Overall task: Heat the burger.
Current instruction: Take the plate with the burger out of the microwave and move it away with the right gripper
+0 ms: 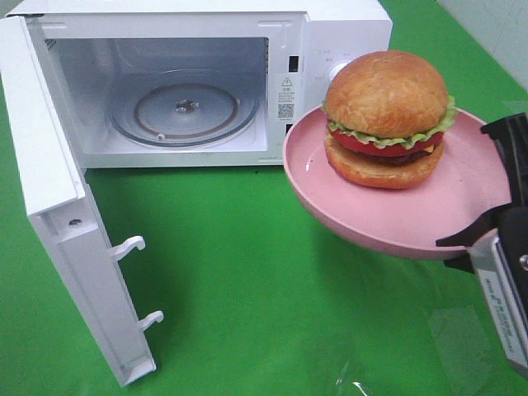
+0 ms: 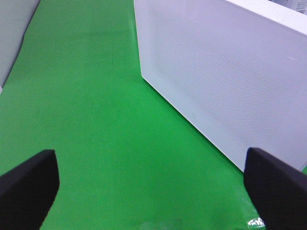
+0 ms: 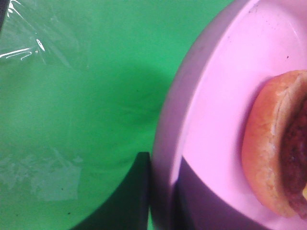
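The burger (image 1: 386, 115), with a golden-brown bun, green lettuce, a tomato slice and a dark patty, sits on a pink round plate (image 1: 330, 186). My right gripper (image 1: 477, 188) is shut on the plate's right rim and holds it in the air, in front of the right part of the white microwave (image 1: 342, 29). In the right wrist view the plate rim (image 3: 192, 96) is pinched in the gripper (image 3: 163, 203), and the burger (image 3: 273, 143) shows at the edge. My left gripper (image 2: 153, 191) is open and empty over the green cloth; it is out of the exterior high view.
The microwave door (image 1: 49, 165) stands open to the left, with two latch hooks (image 1: 132, 246) sticking out. A glass turntable (image 1: 183, 109) lies inside the cavity. A white perforated panel of the microwave (image 2: 225, 76) is near the left gripper. Green cloth (image 1: 247, 272) covers the table.
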Robot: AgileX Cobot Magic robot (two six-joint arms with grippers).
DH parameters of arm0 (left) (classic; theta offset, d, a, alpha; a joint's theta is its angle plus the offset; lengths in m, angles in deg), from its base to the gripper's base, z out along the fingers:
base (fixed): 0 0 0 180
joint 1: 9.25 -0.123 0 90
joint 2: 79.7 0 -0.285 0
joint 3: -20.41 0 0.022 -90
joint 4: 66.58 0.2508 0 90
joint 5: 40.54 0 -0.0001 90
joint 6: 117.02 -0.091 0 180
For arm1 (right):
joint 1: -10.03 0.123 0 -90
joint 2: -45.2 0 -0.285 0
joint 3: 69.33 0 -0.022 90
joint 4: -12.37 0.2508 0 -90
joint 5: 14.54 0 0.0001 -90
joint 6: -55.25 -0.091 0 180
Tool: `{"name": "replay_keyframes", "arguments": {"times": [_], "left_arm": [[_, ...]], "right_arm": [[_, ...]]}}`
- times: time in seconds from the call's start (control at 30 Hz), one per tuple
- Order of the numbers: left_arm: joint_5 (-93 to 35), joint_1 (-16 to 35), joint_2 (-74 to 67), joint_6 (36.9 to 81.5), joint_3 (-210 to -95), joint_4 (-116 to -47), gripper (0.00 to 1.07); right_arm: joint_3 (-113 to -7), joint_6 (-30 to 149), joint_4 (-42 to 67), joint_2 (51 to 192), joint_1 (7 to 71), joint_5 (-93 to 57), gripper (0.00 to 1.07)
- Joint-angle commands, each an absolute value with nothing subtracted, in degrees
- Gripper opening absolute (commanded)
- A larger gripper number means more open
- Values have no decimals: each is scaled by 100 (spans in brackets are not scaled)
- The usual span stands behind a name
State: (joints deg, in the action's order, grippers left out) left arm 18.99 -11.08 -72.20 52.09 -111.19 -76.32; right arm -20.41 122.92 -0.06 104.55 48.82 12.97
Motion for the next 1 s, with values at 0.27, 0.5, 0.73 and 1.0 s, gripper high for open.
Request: {"name": "replay_keyframes", "arguments": {"times": [0.27, 0.5, 0.73, 1.0], "left_arm": [[1876, -1125, -7346, 5238, -11091, -7638, 103], [1876, -1125, -7346, 5238, -11091, -7638, 103], [1876, -1125, -7346, 5238, -11091, -7638, 103], [1876, -1125, -7346, 5238, -11091, -7638, 103]], "right_arm": [[-2087, 11432, -602, 9521, 4854, 2019, 0], [-2087, 10997, -854, 9315, 4854, 2345, 0], [-2093, 10579, -1261, 9309, 4854, 2723, 0], [-2093, 9393, -2132, 9309, 4854, 3067, 0]]}}
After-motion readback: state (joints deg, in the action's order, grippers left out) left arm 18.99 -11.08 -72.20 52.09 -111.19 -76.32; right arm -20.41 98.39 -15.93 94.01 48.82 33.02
